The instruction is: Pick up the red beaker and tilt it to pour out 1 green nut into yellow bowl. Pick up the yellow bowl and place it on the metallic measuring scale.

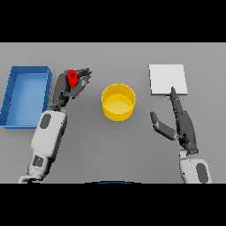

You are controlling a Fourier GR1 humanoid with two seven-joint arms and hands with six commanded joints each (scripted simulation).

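Observation:
My left hand [66, 88] is curled round the red beaker [72, 78], of which only a small red part shows between the fingers and thumb. It is held to the left of the yellow bowl [118, 102], a short way off. The bowl stands upright at the table's middle; I see no green nut in it. The metallic measuring scale [167, 79] is a pale square plate at the back right. My right hand [184, 126] rests open in front of the scale, its straight fingers pointing toward the scale's near edge.
A blue tray [25, 95] with raised walls lies at the left edge of the table, just left of my left arm.

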